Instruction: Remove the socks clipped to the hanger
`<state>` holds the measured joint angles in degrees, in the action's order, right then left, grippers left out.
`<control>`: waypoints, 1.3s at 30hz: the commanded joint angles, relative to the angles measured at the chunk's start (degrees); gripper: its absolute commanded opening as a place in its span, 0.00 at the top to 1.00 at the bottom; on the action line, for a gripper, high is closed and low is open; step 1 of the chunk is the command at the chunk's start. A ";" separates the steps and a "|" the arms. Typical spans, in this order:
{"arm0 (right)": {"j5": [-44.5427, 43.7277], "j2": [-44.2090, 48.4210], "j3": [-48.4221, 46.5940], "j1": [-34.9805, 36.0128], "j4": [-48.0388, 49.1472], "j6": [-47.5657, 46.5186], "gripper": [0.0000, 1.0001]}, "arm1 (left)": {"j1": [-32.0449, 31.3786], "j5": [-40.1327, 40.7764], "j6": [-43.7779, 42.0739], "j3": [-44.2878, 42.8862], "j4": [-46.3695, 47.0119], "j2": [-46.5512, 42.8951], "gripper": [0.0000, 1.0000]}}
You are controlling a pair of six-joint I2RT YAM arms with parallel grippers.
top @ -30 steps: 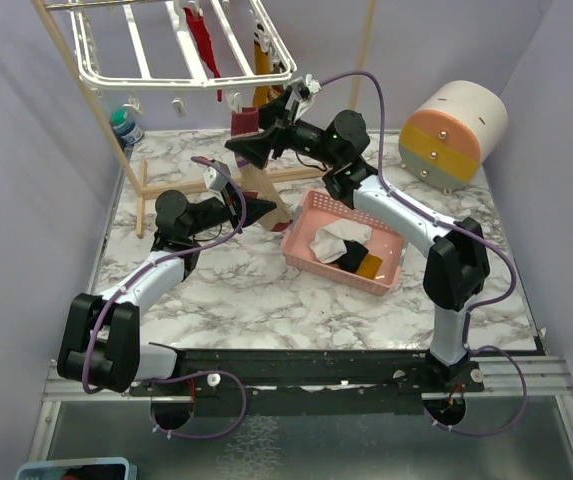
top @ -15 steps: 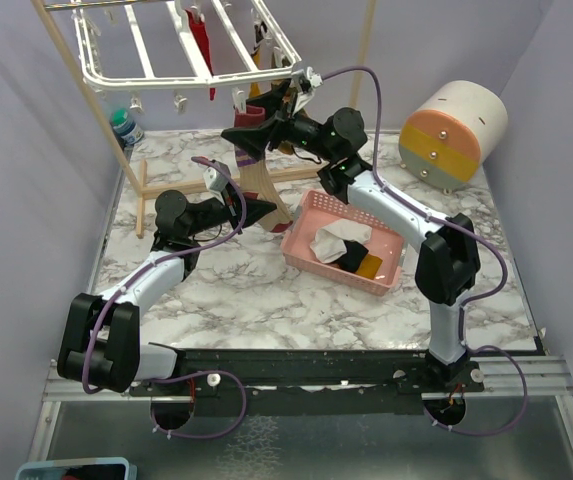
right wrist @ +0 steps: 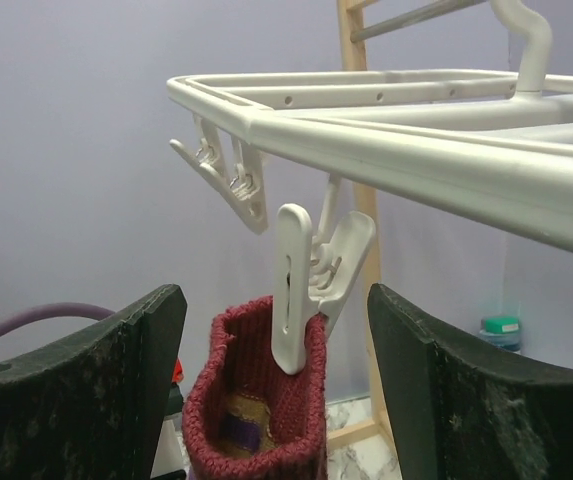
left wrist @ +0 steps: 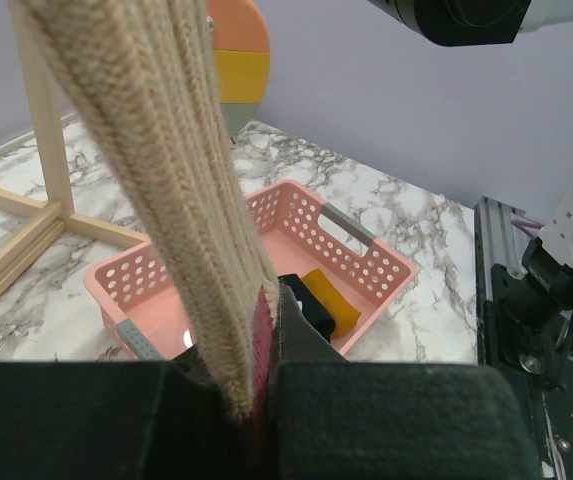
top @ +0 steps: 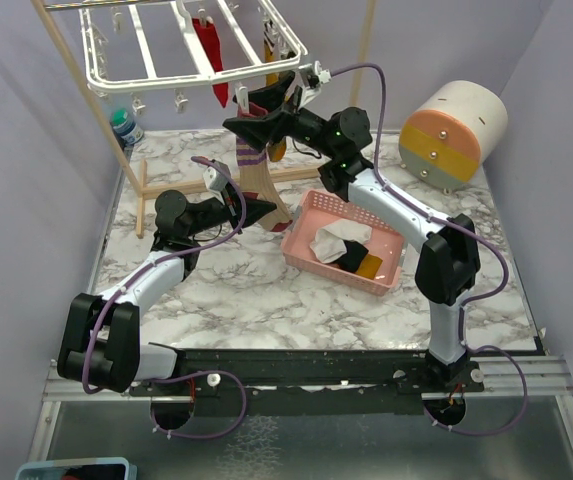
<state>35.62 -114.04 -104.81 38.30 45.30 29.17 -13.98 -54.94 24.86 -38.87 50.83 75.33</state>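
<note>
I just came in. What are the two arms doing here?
They are taking a beige sock off the white hanger. The left gripper is shut on the sock's lower end. Its dark red cuff is held by a clip, and the open right gripper has one finger on each side of that clip. A red sock and a yellow sock also hang there. The pink basket holds a few socks.

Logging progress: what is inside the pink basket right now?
The pink basket holds a white sock and black and mustard fabric, one sock or two unclear; anything beneath is covered.
</note>
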 commanded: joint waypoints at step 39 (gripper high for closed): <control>-10.19 -1.19 3.78 2.67 11.35 5.99 0.21 | 0.02 -3.31 0.98 -1.11 -0.73 1.08 1.00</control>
<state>27.88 -114.24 -101.01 39.92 58.24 36.47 -13.98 -56.14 25.65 -38.87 50.46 75.99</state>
